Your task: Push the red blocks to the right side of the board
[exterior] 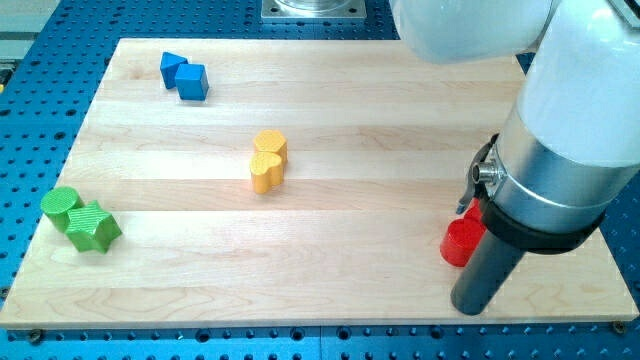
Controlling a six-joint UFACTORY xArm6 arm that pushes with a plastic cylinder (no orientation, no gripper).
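Camera view: two blue blocks (184,76), two yellow (268,160), two green (80,219).

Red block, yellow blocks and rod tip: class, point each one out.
Red block (459,243): camera view, on its visible left face.
Yellow blocks (268,160): camera view, where the pair touch.
My tip (471,303): camera view, the rod's lower end, just below the red block.
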